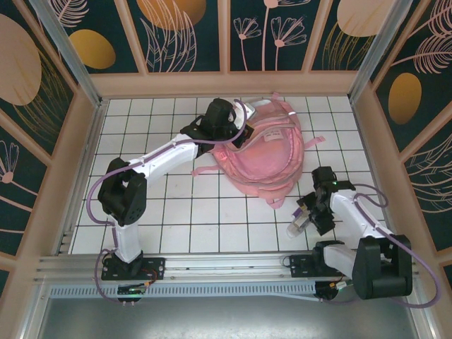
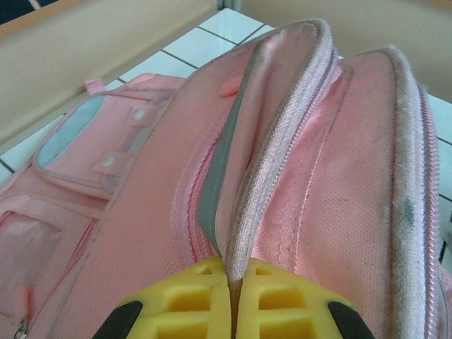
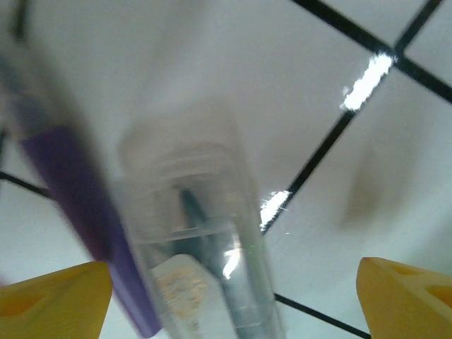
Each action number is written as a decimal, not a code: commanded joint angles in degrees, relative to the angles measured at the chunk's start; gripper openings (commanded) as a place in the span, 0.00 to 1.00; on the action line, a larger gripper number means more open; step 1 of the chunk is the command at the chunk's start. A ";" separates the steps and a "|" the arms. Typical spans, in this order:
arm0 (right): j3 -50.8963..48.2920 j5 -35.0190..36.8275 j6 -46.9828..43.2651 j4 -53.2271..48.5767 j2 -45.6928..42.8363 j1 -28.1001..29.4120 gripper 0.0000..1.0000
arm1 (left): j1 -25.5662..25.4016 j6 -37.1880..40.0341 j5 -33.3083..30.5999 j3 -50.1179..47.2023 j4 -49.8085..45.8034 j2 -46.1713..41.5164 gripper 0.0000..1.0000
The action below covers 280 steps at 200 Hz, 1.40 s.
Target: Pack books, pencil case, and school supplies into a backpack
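The pink backpack [image 1: 272, 152] lies at the back right of the table. My left gripper [image 1: 242, 136] reaches over its left edge. In the left wrist view the left gripper [image 2: 235, 296] is shut on the backpack's [image 2: 141, 212] zipper-lined flap edge [image 2: 265, 176], which rises upright from between the yellow fingertips. My right gripper [image 1: 311, 214] hangs low over the tiles near the front right. It stands open [image 3: 233, 304], and the blurred clear pencil case and the purple pen [image 3: 81, 212] lie between its fingers, close to the left one. The books are out of view.
The white tiled table [image 1: 183, 212] is boxed in by low tan walls [image 1: 226, 83]. A backpack strap [image 1: 206, 169] trails left of the bag. The left arm's elbow [image 1: 123, 191] stands at the front left.
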 commanded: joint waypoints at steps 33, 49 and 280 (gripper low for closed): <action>19.97 9.50 -14.43 2.87 3.95 2.54 0.94 | 5.86 -3.26 0.51 -1.59 1.04 -5.95 0.89; 23.95 13.40 -16.78 4.17 5.24 6.46 0.94 | 9.43 -8.36 -1.37 -1.15 0.47 -5.67 0.99; 35.65 -25.30 -41.40 47.94 44.68 8.46 0.41 | 1.76 -19.93 4.91 -49.56 12.66 -17.44 0.68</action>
